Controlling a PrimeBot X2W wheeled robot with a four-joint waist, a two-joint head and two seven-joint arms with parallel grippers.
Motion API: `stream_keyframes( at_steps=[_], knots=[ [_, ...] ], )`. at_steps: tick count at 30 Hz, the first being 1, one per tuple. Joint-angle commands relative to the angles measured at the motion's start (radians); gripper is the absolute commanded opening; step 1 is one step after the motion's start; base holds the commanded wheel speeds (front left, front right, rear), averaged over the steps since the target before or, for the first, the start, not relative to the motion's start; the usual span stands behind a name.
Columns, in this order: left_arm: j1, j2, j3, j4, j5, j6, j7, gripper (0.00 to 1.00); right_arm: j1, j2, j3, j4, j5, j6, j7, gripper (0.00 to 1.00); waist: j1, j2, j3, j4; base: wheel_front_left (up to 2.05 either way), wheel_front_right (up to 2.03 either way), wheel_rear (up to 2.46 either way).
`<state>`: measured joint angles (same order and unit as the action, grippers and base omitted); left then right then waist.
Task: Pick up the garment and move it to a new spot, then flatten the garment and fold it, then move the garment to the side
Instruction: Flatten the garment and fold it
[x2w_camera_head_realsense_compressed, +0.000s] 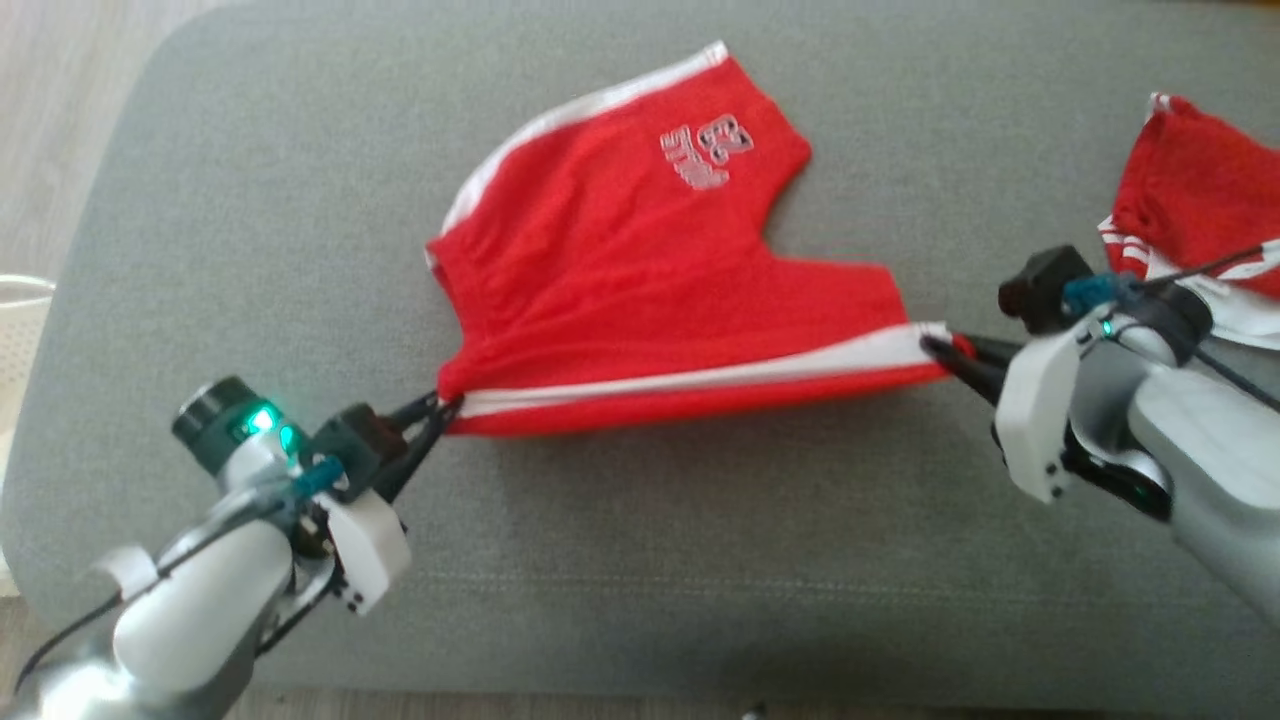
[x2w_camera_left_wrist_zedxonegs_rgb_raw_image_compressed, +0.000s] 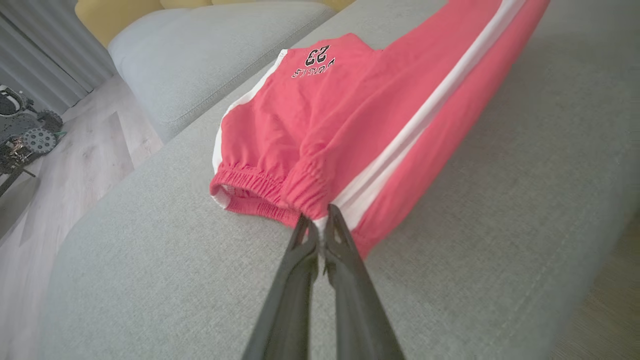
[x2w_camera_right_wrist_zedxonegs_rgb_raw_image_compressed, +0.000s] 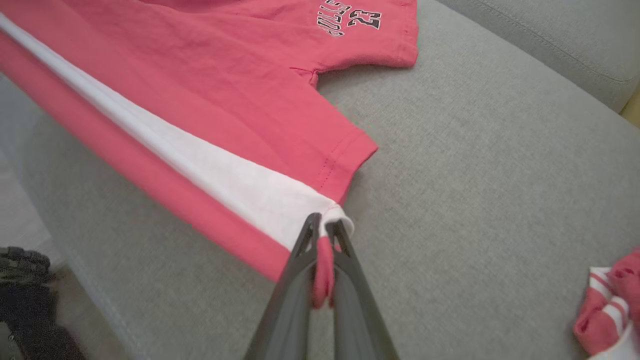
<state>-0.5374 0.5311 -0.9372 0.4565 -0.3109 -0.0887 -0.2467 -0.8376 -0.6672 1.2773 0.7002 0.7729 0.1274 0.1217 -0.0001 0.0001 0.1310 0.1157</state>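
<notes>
Cushion (x2w_camera_head_realsense_compressed: 640, 560), grey, carries red shorts (x2w_camera_head_realsense_compressed: 620, 290) at its middle, their striped side taut toward the front edge between the left gripper (x2w_camera_head_realsense_compressed: 440, 415), clamped on the waistband corner, and the right gripper (x2w_camera_head_realsense_compressed: 945, 352), clamped on the leg hem.

Two red garments on one grey sofa seat (x2w_camera_head_realsense_compressed: 700, 560): one pair of red shorts (x2w_camera_head_realsense_compressed: 620, 260) at centre, one second red-and-white piece (x2w_camera_head_realsense_compressed: 1195, 200) at the right edge. On the shorts, two white side stripes, near stripe (x2w_camera_head_realsense_compressed: 700, 378) and far stripe (x2w_camera_head_realsense_compressed: 570, 115); two leg openings; one printed emblem (x2w_camera_head_realsense_compressed: 708, 150) with the number 23. Two robot grippers, left gripper (x2w_camera_head_realsense_compressed: 447, 408) and right gripper (x2w_camera_head_realsense_compressed: 935, 348), two dark fingers apiece, four in all. One pale basket (x2w_camera_head_realsense_compressed: 20, 330) at the left edge. One further grey cushion (x2w_camera_left_wrist_zedxonegs_rgb_raw_image_compressed: 200, 60) in the left wrist view.
</notes>
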Motion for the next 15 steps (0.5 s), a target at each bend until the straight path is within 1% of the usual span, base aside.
stream_keyframes(
  at_steps=[1,9,12,15],
  knots=[
    [-0.021,0.058,0.038,-0.026,-0.009,0.005,0.003,0.00,0.032,-0.060,-0.002,-0.043,0.014,0.003,0.025,0.00,0.0001,-0.0001,-0.015,-0.003,0.00,0.00,0.00],
    [0.064,0.092,0.011,-0.136,-0.045,0.003,0.050,0.00,0.106,-0.193,0.002,-0.228,0.075,0.003,0.180,0.00,0.0001,-0.0001,-0.053,-0.011,0.00,0.00,0.00],
    [0.099,0.101,0.005,-0.184,-0.076,0.000,0.076,0.00,0.137,-0.233,0.003,-0.294,0.102,0.003,0.234,0.00,0.0001,-0.0001,-0.065,-0.012,0.00,0.00,0.00],
    [0.131,0.116,-0.013,-0.227,-0.085,0.001,0.114,0.00,0.170,-0.270,0.003,-0.370,0.133,0.003,0.286,0.00,0.0001,-0.0001,-0.074,-0.013,0.00,0.00,0.00]
  ],
)
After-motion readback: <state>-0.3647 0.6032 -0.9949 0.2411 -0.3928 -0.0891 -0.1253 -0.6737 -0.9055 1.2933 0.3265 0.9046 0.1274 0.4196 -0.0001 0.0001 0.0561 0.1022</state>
